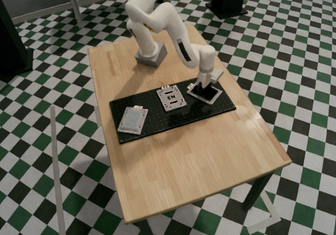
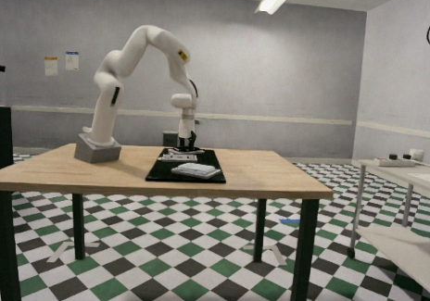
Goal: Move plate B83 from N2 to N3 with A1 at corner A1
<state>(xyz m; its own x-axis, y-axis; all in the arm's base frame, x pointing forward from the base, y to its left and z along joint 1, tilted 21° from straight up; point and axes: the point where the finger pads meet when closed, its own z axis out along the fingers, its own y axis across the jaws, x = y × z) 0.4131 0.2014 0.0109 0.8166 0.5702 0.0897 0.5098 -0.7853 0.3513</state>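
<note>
A black deck lies on the wooden table with three nests in a row. The left nest holds a pale grey plate, which also shows in the side view. The middle nest is a grey frame with no plate on it, and its mark reads N3 upside down. The right nest holds a dark plate in a light frame. The plate labels are too small to read. My gripper is open and points straight down, low over the far part of the dark plate. It also shows in the side view.
The arm's grey base stands on the table behind the deck. A second table with small items stands far to the right in the side view.
</note>
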